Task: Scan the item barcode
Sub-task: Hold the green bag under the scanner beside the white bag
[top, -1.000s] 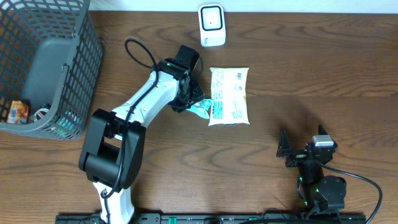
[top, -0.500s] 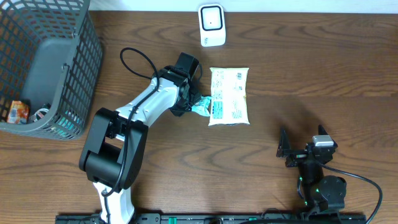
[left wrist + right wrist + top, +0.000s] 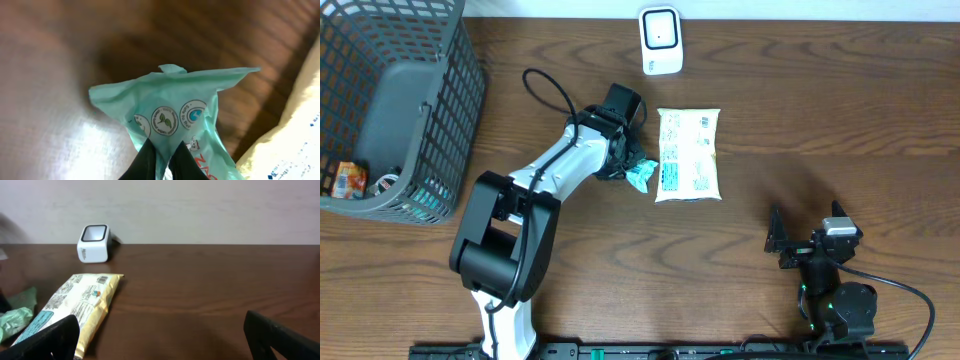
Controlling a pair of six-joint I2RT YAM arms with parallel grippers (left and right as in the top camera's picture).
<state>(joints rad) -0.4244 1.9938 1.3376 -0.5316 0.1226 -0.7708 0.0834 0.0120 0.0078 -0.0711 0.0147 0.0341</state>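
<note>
The brown table (image 3: 820,120) carries everything, with a grey mesh basket (image 3: 410,60) at its far left corner holding a few small goods. That basket is probably where scanned goods come from or go, though the pictures do not say which. Near the middle lies a yellow packet (image 3: 689,153), flat with its printed face up. The white scanner (image 3: 660,40) stands well beyond it at the back edge, with nothing held in front of its window. Just beside the yellow packet's left edge sits the smaller green packet (image 3: 640,176), crumpled and partly raised off the wood. The left gripper (image 3: 162,150) has its fingers pinched narrow onto the lower edge of that packet, so the green packet looks like the item in hand. The right gripper (image 3: 160,330) rests near the front right of the table with its fingers spread wide and nothing between them. As I judge it, only the grasp is done. The lift, the carry to the scanner and the turning of the barcode towards its window are all left, and no barcode on the green packet can be made out here.
</note>
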